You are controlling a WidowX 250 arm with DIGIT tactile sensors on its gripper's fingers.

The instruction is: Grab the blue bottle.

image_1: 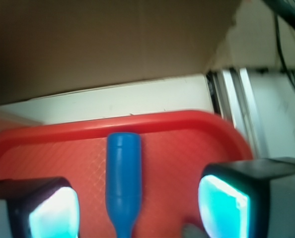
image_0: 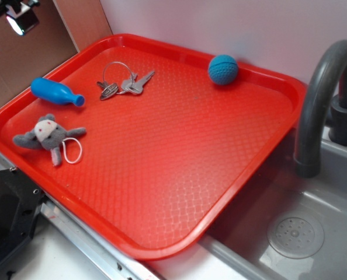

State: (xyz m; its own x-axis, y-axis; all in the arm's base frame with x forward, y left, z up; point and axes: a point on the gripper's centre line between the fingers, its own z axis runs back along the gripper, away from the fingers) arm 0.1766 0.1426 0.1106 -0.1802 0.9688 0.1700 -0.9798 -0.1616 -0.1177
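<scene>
So the tray (image_0: 232,175) fills most of the exterior frame. Bottle (image_0: 55,92) lies on it at the left, stuffed toy (image_0: 48,135) just below it. Keys (image_0: 122,83) sit upper-middle, ball (image_0: 223,69) at the upper right. Sink (image_0: 313,227) and faucet (image_0: 319,93) take the right edge.

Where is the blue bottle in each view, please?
Exterior: the blue bottle lies at the left on the red tray, above the grey plush toy.
Wrist: the blue bottle is at bottom centre, between the open jaws.
Shared landmark: the red tray's rim.
</scene>
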